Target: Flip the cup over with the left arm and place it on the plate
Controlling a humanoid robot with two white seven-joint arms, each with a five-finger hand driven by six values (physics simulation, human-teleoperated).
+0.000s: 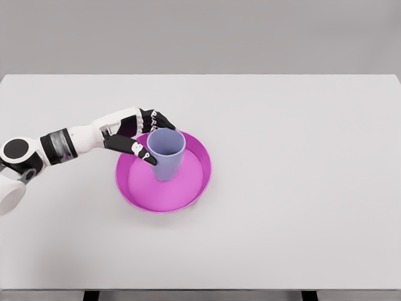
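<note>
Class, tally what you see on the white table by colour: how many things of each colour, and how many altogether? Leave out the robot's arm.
Magenta: 1, the plate
Pale blue-lilac: 1, the cup, standing upright on the plate with its mouth up, the left hand around it
Total: 2

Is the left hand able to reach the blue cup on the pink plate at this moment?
Probably yes. The left hand is already at the cup, its fingers curled around the rim side. The cup stands upright, mouth up, inside the plate, and nothing lies between them.
</note>
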